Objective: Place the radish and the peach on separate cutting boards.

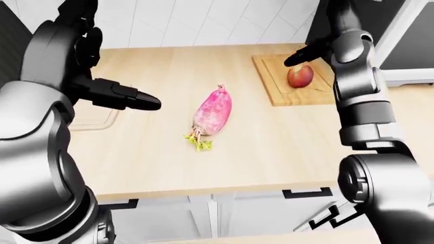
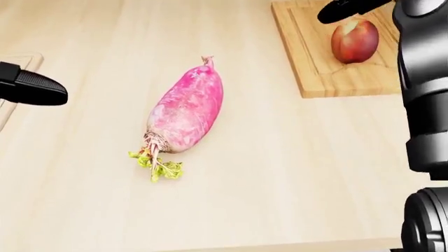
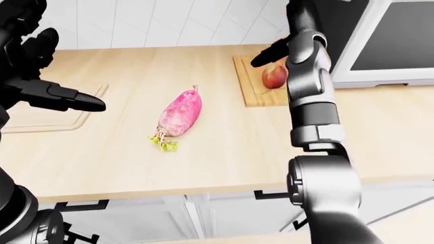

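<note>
Peach on the right cutting board, radish alone on the counter.

In the head view we see the radish (image 2: 185, 110) lying on the wooden counter (image 2: 280, 173), its leafy end toward 7 o'clock. The left hand (image 1: 128, 96) hovers at its 9 o'clock, well apart, fingers stretched out and holding nothing. The peach (image 2: 354, 41) rests on the wooden cutting board (image 2: 315, 63) at 2 o'clock from the radish. The right hand (image 1: 305, 52) hangs just above the peach at its 11 o'clock, not gripping it; whether its fingers are apart we cannot tell. A pale second board (image 3: 61, 119) lies under the left hand.
</note>
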You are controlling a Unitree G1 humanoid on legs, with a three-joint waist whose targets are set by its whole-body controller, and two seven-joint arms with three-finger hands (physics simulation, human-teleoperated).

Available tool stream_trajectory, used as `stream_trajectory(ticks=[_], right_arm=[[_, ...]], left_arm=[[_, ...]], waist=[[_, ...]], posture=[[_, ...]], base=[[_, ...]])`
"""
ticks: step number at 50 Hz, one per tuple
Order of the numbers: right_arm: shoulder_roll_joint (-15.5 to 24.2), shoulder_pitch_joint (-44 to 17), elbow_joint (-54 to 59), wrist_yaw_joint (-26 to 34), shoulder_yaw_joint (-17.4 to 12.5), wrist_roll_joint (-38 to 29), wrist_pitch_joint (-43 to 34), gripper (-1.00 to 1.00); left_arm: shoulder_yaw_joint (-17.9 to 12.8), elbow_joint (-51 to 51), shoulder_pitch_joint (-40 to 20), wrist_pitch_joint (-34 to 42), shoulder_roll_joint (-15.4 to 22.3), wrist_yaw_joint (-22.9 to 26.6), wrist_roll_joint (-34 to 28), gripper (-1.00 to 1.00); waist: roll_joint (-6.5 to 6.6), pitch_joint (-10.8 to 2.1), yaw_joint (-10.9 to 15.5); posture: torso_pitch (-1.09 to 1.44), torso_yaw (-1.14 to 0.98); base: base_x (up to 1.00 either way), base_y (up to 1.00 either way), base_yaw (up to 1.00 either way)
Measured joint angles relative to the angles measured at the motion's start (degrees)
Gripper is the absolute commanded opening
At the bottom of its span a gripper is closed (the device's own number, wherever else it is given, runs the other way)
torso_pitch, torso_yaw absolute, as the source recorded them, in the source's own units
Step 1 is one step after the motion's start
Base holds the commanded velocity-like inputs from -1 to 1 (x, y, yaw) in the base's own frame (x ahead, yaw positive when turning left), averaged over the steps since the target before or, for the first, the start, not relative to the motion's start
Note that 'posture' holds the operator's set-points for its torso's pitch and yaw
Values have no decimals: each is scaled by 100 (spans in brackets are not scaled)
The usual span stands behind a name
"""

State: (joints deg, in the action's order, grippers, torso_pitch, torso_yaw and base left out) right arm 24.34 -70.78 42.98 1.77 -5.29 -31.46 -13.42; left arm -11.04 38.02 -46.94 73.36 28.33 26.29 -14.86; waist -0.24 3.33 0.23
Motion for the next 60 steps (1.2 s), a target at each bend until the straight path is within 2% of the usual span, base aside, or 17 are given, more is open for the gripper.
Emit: stream_trajectory(ticks=[11, 17, 24, 34, 40, 46, 53, 60], right_arm=[[-137, 318, -2748, 1342, -7, -8, -1201, 100], [-290, 383, -3747, 1950, 24, -45, -1698, 100], [-420, 461, -5412, 2564, 36, -105, -2781, 100], [-252, 475, -7083, 3347, 11, -342, -4369, 100], [51, 715, -7500, 3236, -378, -329, -4927, 100], [678, 740, -7518, 2955, -709, -68, -5261, 100], [1377, 859, -7240, 2611, -1043, 466, -5085, 100], [1700, 1149, -6951, 2233, -1205, 960, -4850, 100]], left_arm=[[91, -193, -149, -57, -50, -17, -20, 100], [213, -333, -260, -111, -195, -68, -77, 100], [464, -674, -467, -211, -519, -141, -131, 100], [617, -974, -646, -348, -746, -124, -270, 100], [700, -1117, -738, -417, -838, -47, -339, 100], [702, -1232, -737, -524, -949, -25, -439, 100], [744, -1406, -732, -648, -1072, -12, -489, 100], [789, -1529, -823, -709, -1232, -36, -482, 100]], waist=[[-15, 33, 6], [-1, 48, 2], [-17, 68, 7], [-26, 80, 14], [-44, 90, 14], [-26, 98, 20], [-70, 82, 17], [-114, 79, 22]], posture=[[0, 0], [0, 0], [0, 0], [0, 0], [0, 0], [0, 0], [0, 0], [0, 0]], base=[[0, 0, 0], [0, 0, 0], [0, 0, 0], [0, 0, 0], [0, 0, 0], [0, 0, 0], [0, 0, 0], [0, 0, 0]])
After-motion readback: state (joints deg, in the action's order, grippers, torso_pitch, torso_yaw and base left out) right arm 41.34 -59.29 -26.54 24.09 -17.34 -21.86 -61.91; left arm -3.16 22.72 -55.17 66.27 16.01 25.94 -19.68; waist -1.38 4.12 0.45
